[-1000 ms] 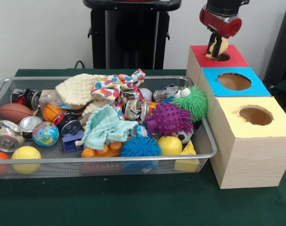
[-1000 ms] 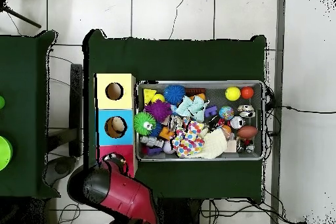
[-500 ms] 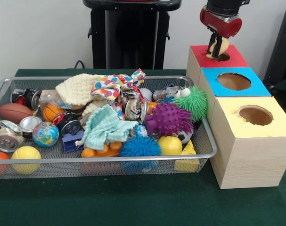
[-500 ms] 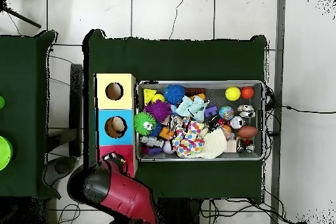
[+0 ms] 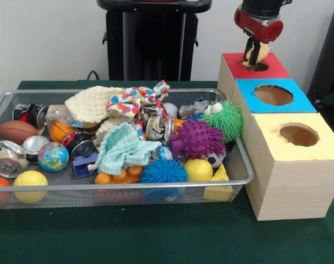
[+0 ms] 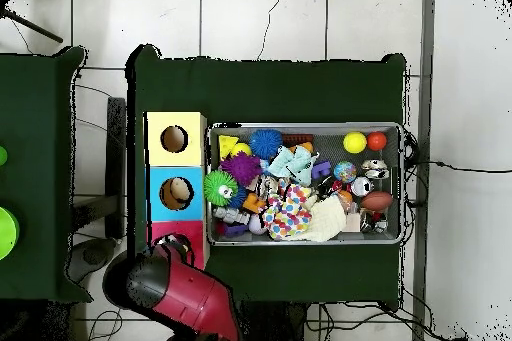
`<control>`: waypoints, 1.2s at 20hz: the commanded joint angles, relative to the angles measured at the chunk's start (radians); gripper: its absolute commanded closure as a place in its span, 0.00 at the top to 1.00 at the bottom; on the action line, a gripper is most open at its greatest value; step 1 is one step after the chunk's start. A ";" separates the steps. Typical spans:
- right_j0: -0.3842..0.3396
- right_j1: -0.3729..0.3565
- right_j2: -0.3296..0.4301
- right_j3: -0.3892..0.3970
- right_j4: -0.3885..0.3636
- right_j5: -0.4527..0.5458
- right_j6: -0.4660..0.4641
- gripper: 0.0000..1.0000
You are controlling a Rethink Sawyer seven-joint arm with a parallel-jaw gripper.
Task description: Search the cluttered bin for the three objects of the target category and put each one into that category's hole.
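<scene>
Pincer point(image 5: 255, 55) at the upper right of the front view hangs over the hole of the red box point(image 5: 277, 69), its dark fingers point(image 5: 251, 55) closed on a pale yellowish object point(image 5: 259, 51) held just above the opening. What the object is cannot be told. In front of the red box stand the blue box point(image 5: 304, 102) and the yellow box point(image 5: 326, 146), touching in a row, each with a round hole on top. Left of the boxes, the mesh bin point(image 5: 122, 187) sits on the green tabletop point(image 5: 155, 236), packed with clutter: a purple spiky ball point(image 5: 197, 137), a green spiky ball point(image 5: 230, 118), a blue spiky ball point(image 5: 163, 171), a teal cloth point(image 5: 122, 148), a dotted cloth point(image 5: 131, 102), a globe ball point(image 5: 53, 157), cans point(image 5: 10, 157) and a football point(image 5: 17, 132) at the left end. From overhead, the red arm point(image 6: 185, 297) covers the red box at the lower left of the bin point(image 6: 405, 182).
</scene>
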 commanded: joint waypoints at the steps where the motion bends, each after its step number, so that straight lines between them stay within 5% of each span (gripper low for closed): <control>1: -0.036 0.011 0.036 -0.015 0.070 0.108 0.311 0.00; 14: -0.194 0.099 0.256 0.069 0.169 -0.167 0.183 0.00; 24: -0.300 0.153 0.380 0.102 0.100 -0.342 0.216 0.00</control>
